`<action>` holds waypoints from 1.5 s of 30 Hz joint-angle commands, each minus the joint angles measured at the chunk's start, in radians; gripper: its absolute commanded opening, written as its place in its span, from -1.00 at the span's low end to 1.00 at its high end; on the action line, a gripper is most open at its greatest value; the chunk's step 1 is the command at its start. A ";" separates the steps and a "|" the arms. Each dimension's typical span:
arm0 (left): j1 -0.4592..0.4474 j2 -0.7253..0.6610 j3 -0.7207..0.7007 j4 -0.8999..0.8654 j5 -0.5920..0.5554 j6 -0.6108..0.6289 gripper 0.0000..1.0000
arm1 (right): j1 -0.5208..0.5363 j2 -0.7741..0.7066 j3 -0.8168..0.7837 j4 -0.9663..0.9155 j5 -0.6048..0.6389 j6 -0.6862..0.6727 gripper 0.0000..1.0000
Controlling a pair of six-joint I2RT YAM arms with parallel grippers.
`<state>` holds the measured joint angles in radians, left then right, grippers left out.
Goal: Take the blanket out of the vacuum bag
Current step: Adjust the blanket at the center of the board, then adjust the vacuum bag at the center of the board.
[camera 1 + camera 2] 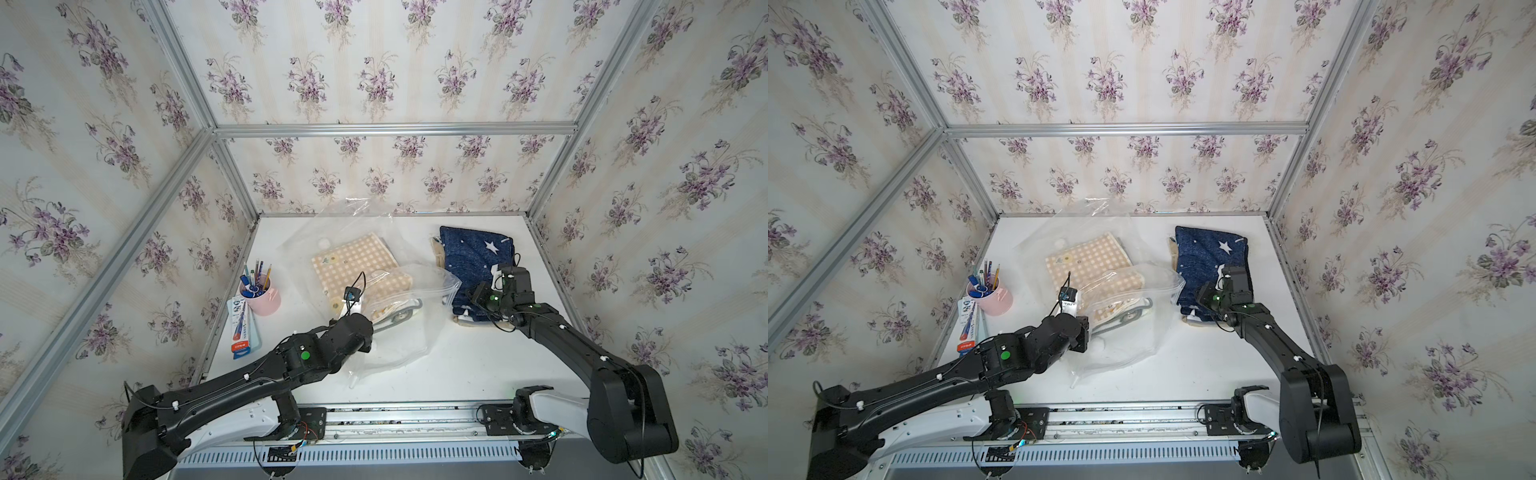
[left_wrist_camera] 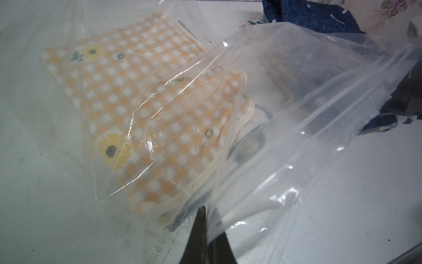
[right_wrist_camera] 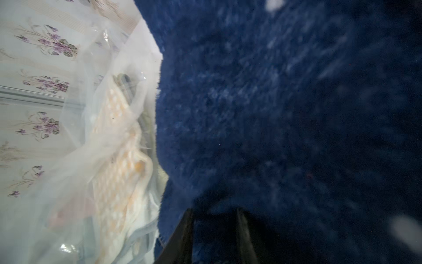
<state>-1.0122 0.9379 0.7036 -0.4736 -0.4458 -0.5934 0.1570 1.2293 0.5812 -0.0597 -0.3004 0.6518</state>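
Top views: one vacuum bag (image 1: 415, 332) sits mid-table (image 1: 457, 374). One checked blanket (image 1: 353, 257) is inside it, long axis far-left to near-right. One blue blanket (image 1: 469, 253) lies outside the bag.
Left wrist: my left tool (image 2: 204, 211) is pressed together, pinching bag plastic. The checked blanket is just ahead, so this tool is nearer.
Right wrist: my right tool (image 3: 214, 214) is against the blue blanket. I cannot tell its grip.

blanket (image 1: 353, 261) in vacuum bag (image 1: 409, 337), second blanket (image 1: 469, 255) right, perhaps touching bag

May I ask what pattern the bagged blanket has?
The blanket is orange-and-white checked; clearest in the left wrist view.
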 commanded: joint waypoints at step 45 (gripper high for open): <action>0.058 -0.031 0.024 -0.019 -0.016 0.038 -0.86 | 0.816 -0.137 -0.205 0.359 -0.042 0.122 -0.53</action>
<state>-0.9565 0.9039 0.7197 -0.5182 -0.4637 -0.5652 0.9623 1.0382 0.3679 0.2028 -0.3542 0.7841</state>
